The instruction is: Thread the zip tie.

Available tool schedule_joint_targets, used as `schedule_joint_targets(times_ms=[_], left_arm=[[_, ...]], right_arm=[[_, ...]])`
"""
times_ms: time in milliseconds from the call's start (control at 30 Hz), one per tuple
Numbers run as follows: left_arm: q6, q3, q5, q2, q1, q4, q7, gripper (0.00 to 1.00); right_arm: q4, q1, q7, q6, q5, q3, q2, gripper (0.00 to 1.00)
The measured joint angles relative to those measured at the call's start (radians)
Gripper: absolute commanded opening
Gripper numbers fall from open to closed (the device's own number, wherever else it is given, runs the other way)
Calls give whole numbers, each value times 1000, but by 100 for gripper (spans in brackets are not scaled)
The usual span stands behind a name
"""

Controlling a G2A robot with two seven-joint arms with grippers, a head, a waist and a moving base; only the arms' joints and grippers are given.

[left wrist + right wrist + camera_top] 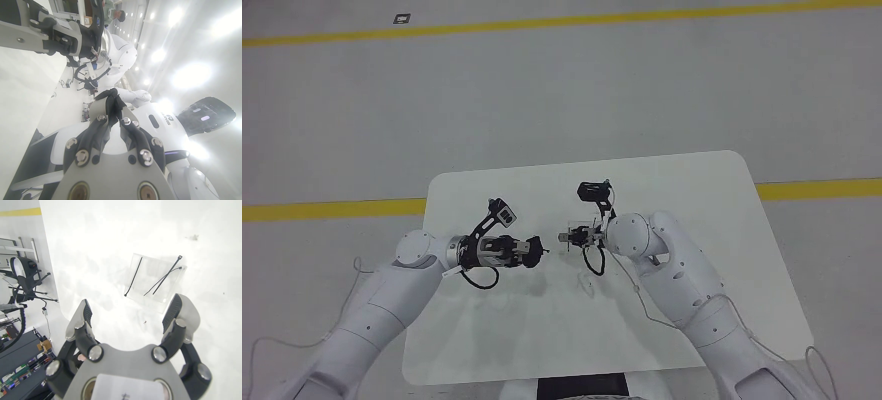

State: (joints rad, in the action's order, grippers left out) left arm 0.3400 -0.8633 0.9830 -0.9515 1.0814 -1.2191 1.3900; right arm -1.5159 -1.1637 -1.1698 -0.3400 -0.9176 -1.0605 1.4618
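Note:
Three black zip ties lie in a small clear tray (155,264) on the white table: one alone (133,276) and two crossed over each other (164,277). My right gripper (130,303) hangs open above the tray, with nothing between its fingers. In the top view the right gripper (564,238) faces the left gripper (538,249) across a small gap over the table's middle. The left gripper (111,93) is shut, its black pads pressed together, and a thin black piece, likely a zip tie, sticks out from its tips.
The white table (692,200) has rounded corners and bare room on all sides of the grippers. The clear tray shows faintly in the top view (585,286), beneath the right gripper. A few small dark specks (192,237) lie on the table beyond the tray.

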Motion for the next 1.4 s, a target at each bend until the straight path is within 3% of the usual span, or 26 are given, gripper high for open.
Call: schedule_joint_targets(times_ms=[233,567,800,1000,1267,1400], left_arm=[[0,0,0,0,0,0,0,0],[0,0,0,0,0,0,0,0],[0,0,0,0,0,0,0,0],[0,0,0,0,0,0,0,0],[0,0,0,0,0,0,0,0],[0,0,0,0,0,0,0,0]], right_arm=[[37,5,-60,0,-55,-55,71,100],[38,3,-56,1,-55,-55,71,100],[82,11,-9,0,-61,-48,81,100],[133,25,-2,0,-85,-56,115,100],[188,8,34,0,-129,-147,193,100],[189,6,29,0,-137,-153,199,100]])
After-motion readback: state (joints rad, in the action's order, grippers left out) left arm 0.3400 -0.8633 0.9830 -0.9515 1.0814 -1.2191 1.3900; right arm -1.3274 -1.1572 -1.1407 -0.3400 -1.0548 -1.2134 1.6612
